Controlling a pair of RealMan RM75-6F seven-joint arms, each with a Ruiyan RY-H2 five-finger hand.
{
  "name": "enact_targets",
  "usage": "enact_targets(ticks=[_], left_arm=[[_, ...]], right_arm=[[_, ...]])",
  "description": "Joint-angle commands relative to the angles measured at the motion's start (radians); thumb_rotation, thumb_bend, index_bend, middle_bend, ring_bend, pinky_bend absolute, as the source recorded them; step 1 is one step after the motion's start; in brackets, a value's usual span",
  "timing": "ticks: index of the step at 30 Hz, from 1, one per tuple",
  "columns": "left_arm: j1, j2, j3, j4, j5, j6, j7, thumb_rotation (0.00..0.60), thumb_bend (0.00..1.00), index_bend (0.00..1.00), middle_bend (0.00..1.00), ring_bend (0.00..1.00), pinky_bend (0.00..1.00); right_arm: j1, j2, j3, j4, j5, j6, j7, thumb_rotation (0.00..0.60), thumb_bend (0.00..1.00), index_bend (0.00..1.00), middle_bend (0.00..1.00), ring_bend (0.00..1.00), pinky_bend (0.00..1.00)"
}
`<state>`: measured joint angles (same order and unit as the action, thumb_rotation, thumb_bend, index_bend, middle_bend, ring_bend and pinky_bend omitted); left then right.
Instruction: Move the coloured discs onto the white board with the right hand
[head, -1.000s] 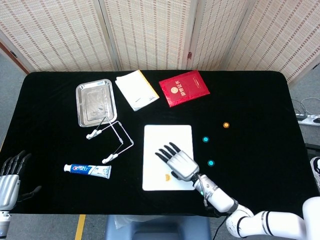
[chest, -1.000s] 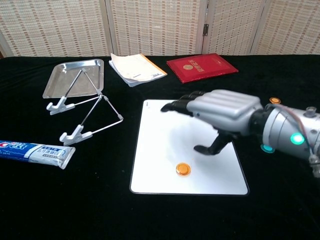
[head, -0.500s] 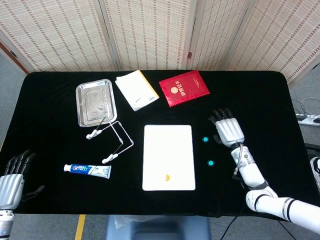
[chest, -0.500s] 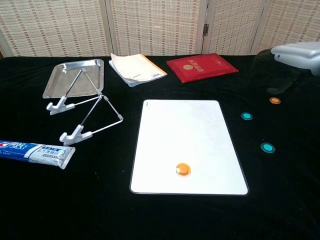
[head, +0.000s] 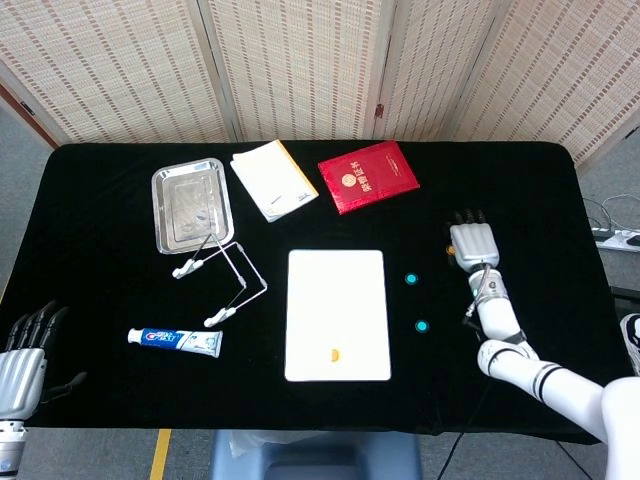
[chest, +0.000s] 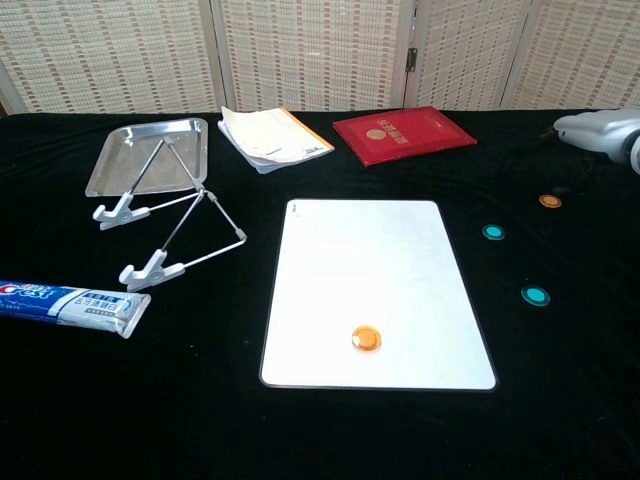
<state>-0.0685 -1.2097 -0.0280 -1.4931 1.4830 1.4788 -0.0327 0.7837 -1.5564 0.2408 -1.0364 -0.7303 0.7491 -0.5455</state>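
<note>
Since half a second ago the right hand has shifted further right and away from the flat white rectangular board, and now hovers over the black tablecloth near the far right, above the small orange disc that the chest view shows just in front of it; its fingers are bent downward, holding nothing. One orange disc already rests on the board near its front edge. Two teal discs lie on the cloth between the board and the right hand, well apart from each other. The left hand hovers at the front left corner, fingers spread and empty. A silver metal tray, a white wire stand, a toothpaste tube, a white booklet and a red booklet lie to the left and back
</note>
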Motion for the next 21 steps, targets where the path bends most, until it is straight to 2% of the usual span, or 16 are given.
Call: enact_targets(ticks=[1,8,21], left_arm=[[-0.001,-0.002,0.0,0.001,-0.002,-0.003,0.003,0.6,0.2,0.03,0.02,0.07,0.0],[-0.006,-0.005,-0.001,-0.005,0.001,-0.007,0.012,0.6,0.2,0.03,0.02,0.07,0.0],[-0.005,-0.006,-0.003,-0.001,-0.008,-0.012,0.015,0.6,0.2,0.03,0.02,0.07,0.0]], right_arm=[[0.009,-0.037,-0.011,0.07,0.033,-0.033,0.012,0.6,0.43,0.35,0.15,0.04,0.0],[0.013,-0.083,-0.018,0.167,0.031,-0.07,0.05,0.6,0.43,0.37,0.15,0.04,0.0],[0.037,-0.136,-0.008,0.272,0.039,-0.111,0.058,0.6,0.43,0.4,0.16,0.04,0.0]])
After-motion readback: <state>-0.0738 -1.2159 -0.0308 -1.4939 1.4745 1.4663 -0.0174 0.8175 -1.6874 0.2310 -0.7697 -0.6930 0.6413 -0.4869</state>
